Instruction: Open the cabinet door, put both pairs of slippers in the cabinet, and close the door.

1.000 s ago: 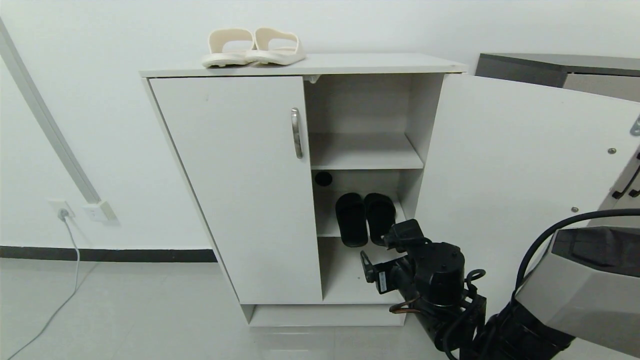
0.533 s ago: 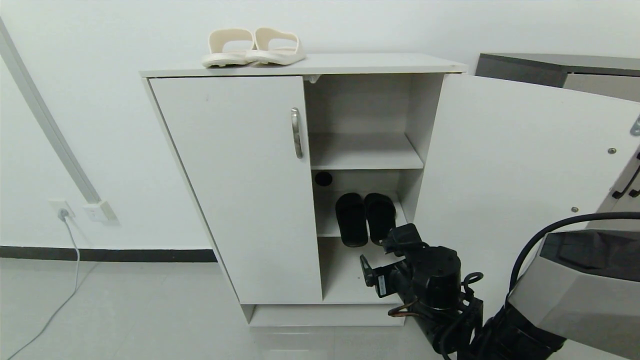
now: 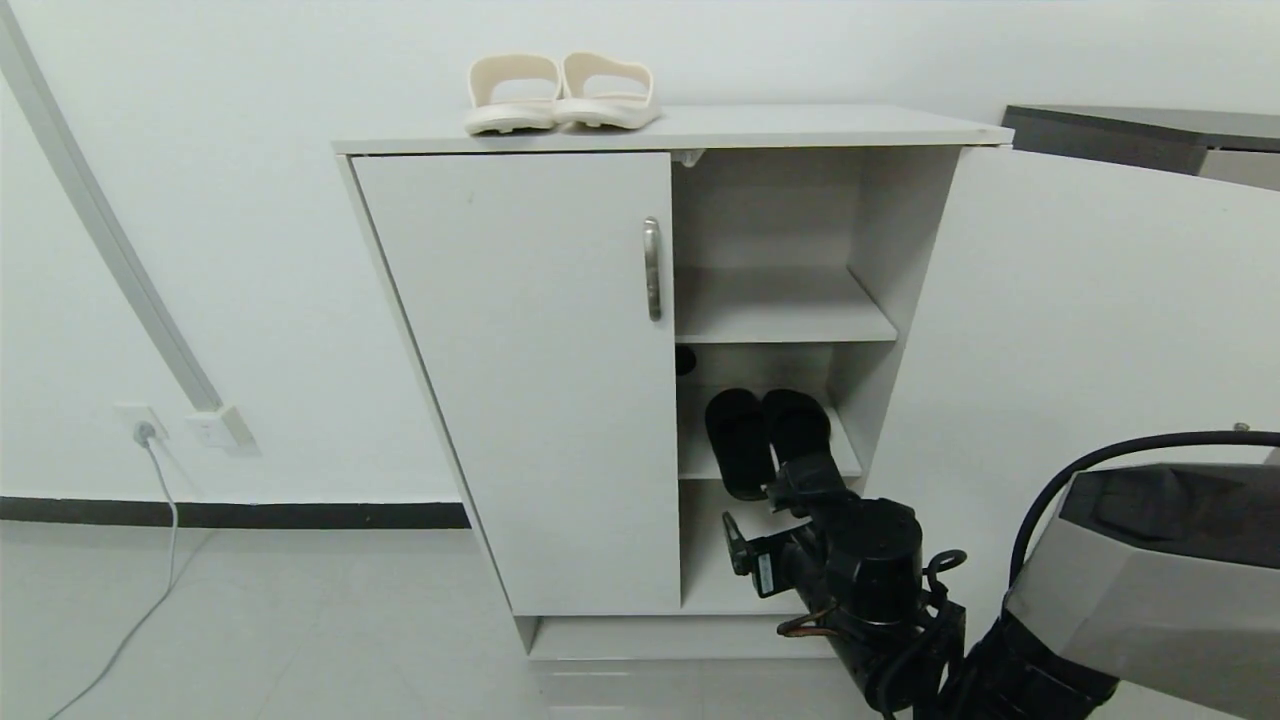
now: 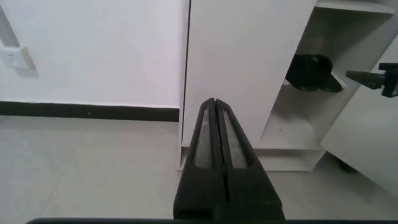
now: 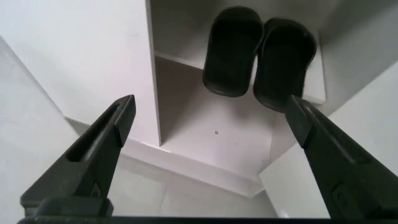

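Note:
A white cabinet [image 3: 520, 380] has its left door shut and its right door [image 3: 1080, 320] swung wide open. On the middle shelf of the open side lie two black slippers [image 3: 765, 440], side by side [image 5: 258, 59] [image 4: 313, 73]. Two beige slippers [image 3: 560, 95] rest on the cabinet top. My right gripper [image 3: 765, 505] is open [image 5: 210, 106], holding nothing, just in front of and below the black slippers, level with the bottom compartment. My left gripper [image 4: 214, 102] is shut and holds nothing, low over the floor and facing the shut door.
The open door stands out toward me on the right. A wall socket with a cable [image 3: 145, 432] and a slanted grey conduit [image 3: 100, 220] are at the left. A grey unit [image 3: 1140, 135] stands behind the open door. Bare floor [image 3: 250, 620] lies left of the cabinet.
The whole head view has shifted, so the cabinet now sits farther right in the picture. My right gripper stays open and has dropped slightly in front of the black slippers.

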`<state>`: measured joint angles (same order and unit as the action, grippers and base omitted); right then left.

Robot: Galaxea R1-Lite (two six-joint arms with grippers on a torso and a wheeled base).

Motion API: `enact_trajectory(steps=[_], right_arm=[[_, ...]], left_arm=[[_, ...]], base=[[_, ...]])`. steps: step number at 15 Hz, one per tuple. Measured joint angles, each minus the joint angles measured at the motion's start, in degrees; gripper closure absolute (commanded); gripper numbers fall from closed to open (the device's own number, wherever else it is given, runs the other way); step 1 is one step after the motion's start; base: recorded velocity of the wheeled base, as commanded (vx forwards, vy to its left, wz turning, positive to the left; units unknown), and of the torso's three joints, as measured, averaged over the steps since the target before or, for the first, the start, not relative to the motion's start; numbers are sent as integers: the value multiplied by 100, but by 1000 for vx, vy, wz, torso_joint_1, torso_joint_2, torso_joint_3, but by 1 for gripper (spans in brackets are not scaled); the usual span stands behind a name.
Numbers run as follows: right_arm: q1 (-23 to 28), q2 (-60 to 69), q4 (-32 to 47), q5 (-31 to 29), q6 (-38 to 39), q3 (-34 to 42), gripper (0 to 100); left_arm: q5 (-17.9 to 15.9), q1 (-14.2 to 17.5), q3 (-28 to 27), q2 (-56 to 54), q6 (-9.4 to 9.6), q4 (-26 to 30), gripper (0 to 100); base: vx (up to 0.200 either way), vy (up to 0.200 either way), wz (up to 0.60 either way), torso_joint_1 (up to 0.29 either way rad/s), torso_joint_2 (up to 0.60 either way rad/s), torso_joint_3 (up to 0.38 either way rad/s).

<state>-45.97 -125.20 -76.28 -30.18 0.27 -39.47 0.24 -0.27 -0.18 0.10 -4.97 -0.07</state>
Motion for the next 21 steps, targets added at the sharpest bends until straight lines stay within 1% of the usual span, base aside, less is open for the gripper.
enact_trajectory(steps=[9, 15, 17, 19, 21], right_arm=[[-9, -49, -134, 29, -9, 128, 0], [2, -99, -364, 95, -5, 262, 0], [16, -116, -567, 325, -11, 317, 0], [90, -129, -583, 380, -95, 417, 0], [85, -145, -758, 596, -113, 588, 0]], left_arm=[[0, 9, 0, 0, -2, 0, 100], [0, 13, 0, 0, 0, 2, 100], [0, 9, 0, 0, 0, 0, 100], [0, 9, 0, 0, -2, 0, 100], [-2, 9, 0, 0, -9, 0, 100]], base=[[0, 200, 0, 3, 0, 4], [0, 0, 0, 0, 0, 0], [0, 0, 0, 0, 0, 0], [0, 0, 0, 0, 0, 0], [0, 0, 0, 0, 0, 0]])
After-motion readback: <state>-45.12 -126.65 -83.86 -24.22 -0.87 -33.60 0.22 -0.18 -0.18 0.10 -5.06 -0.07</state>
